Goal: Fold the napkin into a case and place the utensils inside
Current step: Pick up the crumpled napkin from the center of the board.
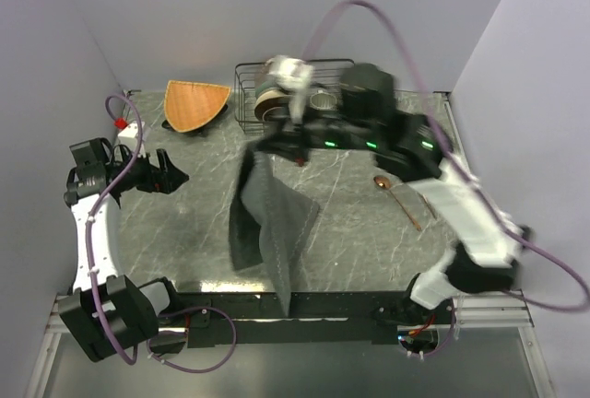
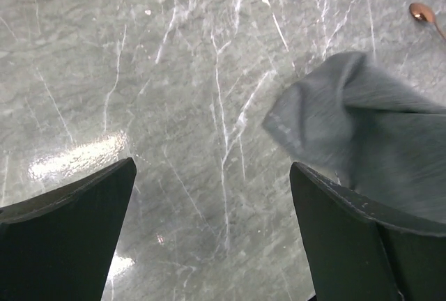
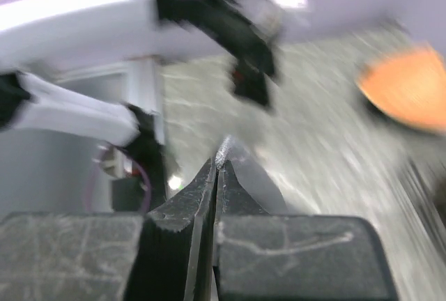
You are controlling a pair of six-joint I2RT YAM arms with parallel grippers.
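- The left gripper [image 1: 169,174] sits over the left side of the marble table [image 1: 359,241], well apart from the cloth. Its fingers [image 2: 63,238] are spread wide with only bare tabletop between them.
- The orange fan-shaped mat [image 1: 195,103] lies at the far left of the table, near the back wall.
- The wire rack [image 1: 247,85] stands just right of the mat, at the back. What it holds is partly hidden by the right arm.
- The napkin [image 1: 272,223] hangs in the middle of the table, lifted by its top and draping down in loose folds. It is not folded into a case. In the top view its lower corner overlaps the table's near edge. From the left wrist it shows as a grey fold [image 2: 369,141] at the right.
- The right gripper [image 1: 265,146] reaches across from the right to the napkin's top. Its jaws are pressed together, pinching a thin edge of the cloth.
- The copper spoon [image 1: 398,202] lies flat on the table right of the napkin, apart from it, bowl toward the back.
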